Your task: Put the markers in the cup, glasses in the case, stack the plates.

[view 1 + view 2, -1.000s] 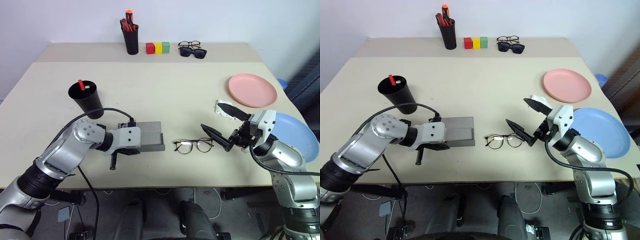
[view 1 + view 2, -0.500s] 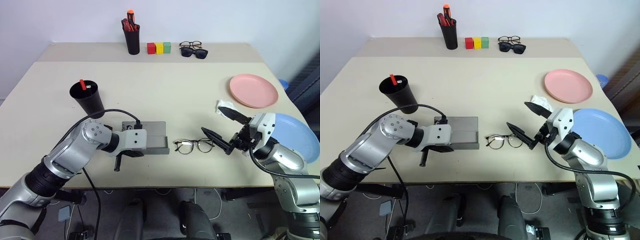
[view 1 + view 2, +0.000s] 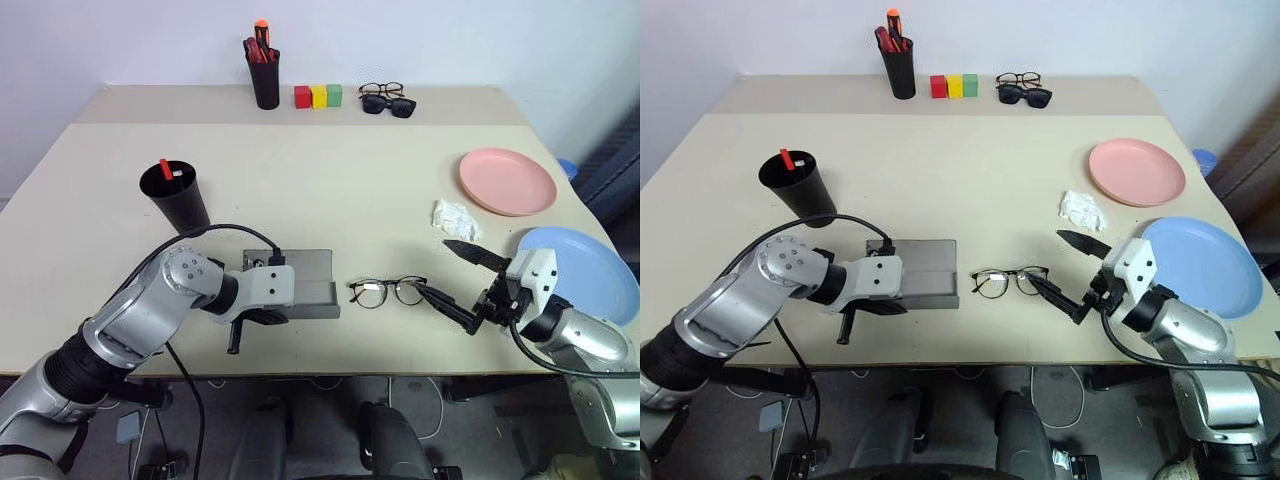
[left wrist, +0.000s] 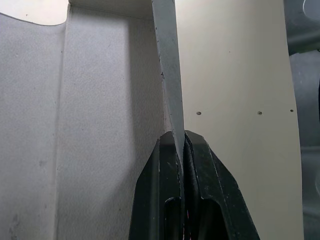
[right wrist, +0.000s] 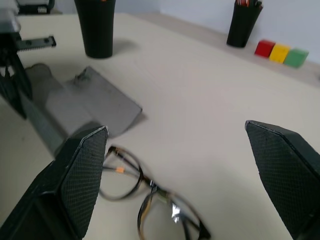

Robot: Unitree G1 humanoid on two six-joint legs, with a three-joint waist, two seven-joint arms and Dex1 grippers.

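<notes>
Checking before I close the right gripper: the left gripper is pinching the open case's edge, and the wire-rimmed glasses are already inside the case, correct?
Not quite. The left gripper is pinching the case edge, but the glasses lie on the table beside it, in front of the open right gripper, as the right eye view shows.

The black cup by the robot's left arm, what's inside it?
A red-capped marker pokes up above the cup rim. Its body is hidden by the cup's dark wall, so whether more markers sit inside cannot be told.

Silver-grey jointed arms, black cables, black-fingered left end effector (image 3: 236,335).
</notes>
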